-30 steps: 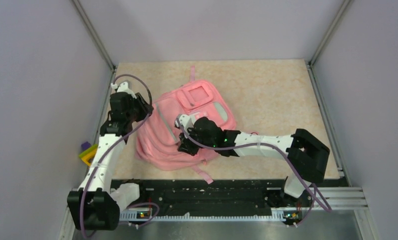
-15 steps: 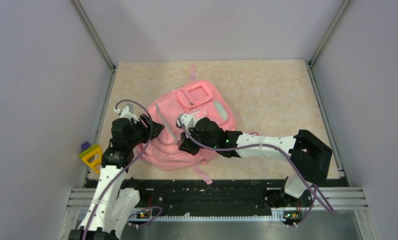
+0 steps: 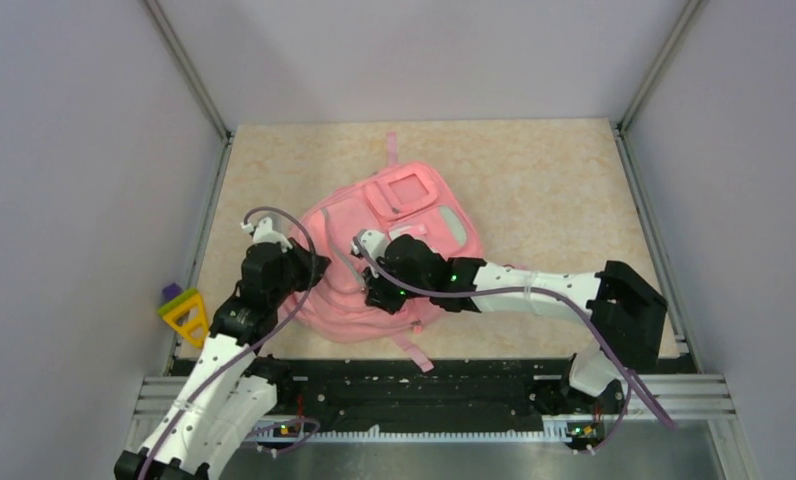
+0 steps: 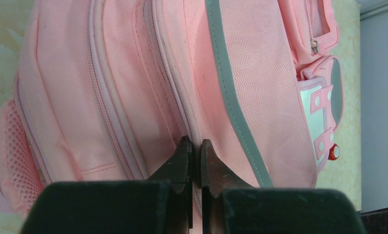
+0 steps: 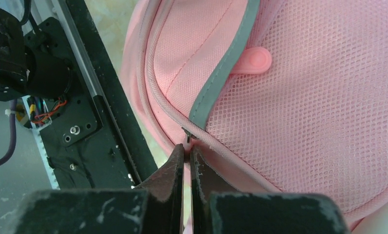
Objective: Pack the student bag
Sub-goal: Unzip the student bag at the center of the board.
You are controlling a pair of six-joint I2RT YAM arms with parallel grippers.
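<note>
The student bag point(image 3: 419, 205) is a large pink backpack with grey-green trim, lying flat mid-table with its front pockets up. My left gripper point(image 3: 314, 268) is at the bag's left side. In the left wrist view it point(image 4: 193, 146) is shut, pinching a fold of the student bag point(image 4: 133, 83) along a zipper seam. My right gripper point(image 3: 372, 297) is at the bag's near edge. In the right wrist view it point(image 5: 187, 150) is shut on a small zipper pull point(image 5: 187, 138) of the student bag point(image 5: 309, 122).
A yellow and purple triangular toy point(image 3: 182, 312) lies beyond the table's left edge. The black front rail point(image 3: 424, 385) runs close under the bag's near edge, where a pink strap point(image 3: 409, 350) trails. Grey walls enclose the table on three sides.
My left arm came nearer along the bag's left side, then shut on the bag. The bag shifted slightly right. My right gripper kept its hold.
</note>
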